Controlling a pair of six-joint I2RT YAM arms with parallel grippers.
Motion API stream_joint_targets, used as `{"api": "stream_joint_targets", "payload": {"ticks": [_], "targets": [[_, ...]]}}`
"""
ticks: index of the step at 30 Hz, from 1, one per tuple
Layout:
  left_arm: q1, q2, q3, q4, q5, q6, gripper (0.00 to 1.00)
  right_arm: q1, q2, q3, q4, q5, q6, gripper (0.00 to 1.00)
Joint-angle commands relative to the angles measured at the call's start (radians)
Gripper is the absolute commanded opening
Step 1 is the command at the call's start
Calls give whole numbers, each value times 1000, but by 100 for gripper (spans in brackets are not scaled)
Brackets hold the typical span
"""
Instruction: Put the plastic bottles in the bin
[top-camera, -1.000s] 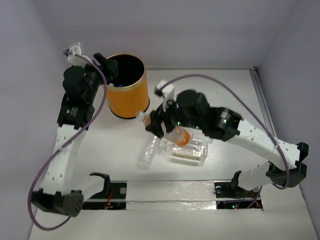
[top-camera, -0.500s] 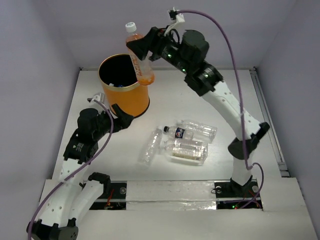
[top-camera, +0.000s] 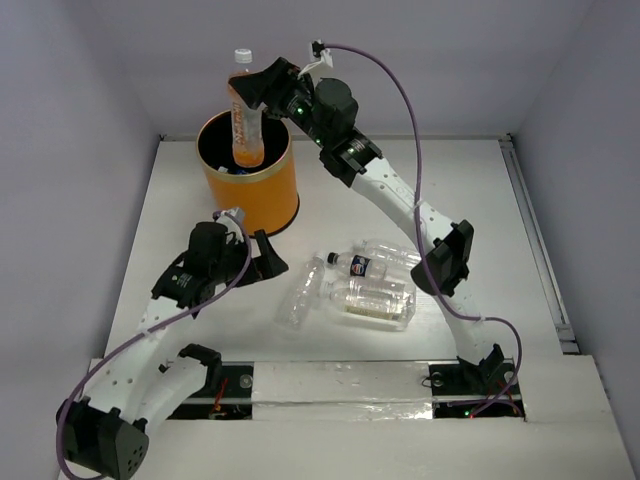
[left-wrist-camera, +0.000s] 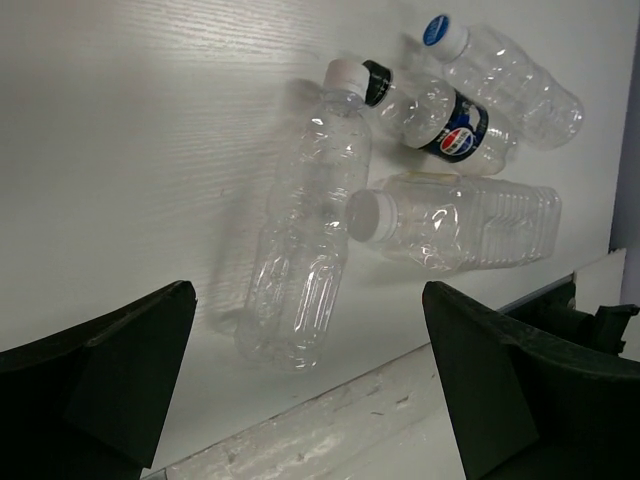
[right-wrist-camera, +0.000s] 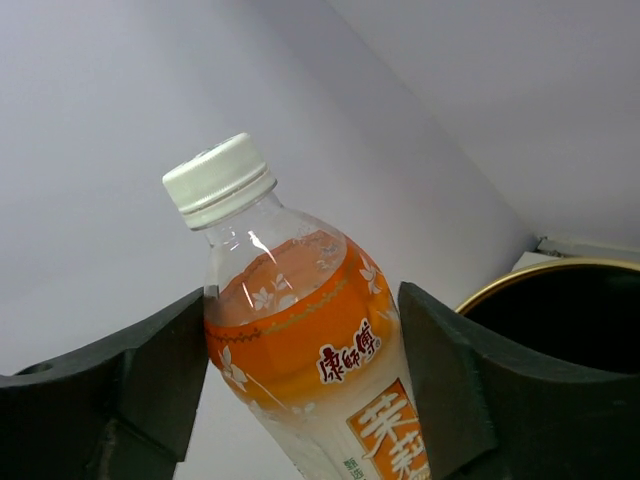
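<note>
my gripper (left-wrist-camera: 307, 292): left one, both fingers (left-wrist-camera: 100, 370) spread wide at the bottom corners, holding nothing
slim clear bottle (left-wrist-camera: 300, 250): lying flat on the white table (left-wrist-camera: 120, 130), just beyond my fingers, white cap pointing away from me
ribbed clear bottle (left-wrist-camera: 460, 220): on its side, white cap right up against the slim one
dark-label bottle (left-wrist-camera: 445, 125): just behind the ribbed one, black cap
blue-cap bottle (left-wrist-camera: 505, 70): farthest back, next to the dark-label one
</note>
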Motion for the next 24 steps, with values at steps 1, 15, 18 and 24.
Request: {"api": "stream_joint_targets", "payload": {"ticks": [1,15,18,24], "targets": [[-17,56,-16,53,11,29,97,-6,-24,-1,86,56,5,80],[-139,381,57,121,-9,116,97,-37,-329,-378,50,-25,-182,89],[-161,457,72,109,-33,127,97,-37,-510,-619,43,-72,-266,63],[-205,536,106,119,-13,135,96,-37,-878,-1099,-173,-209,-349,6]]}}
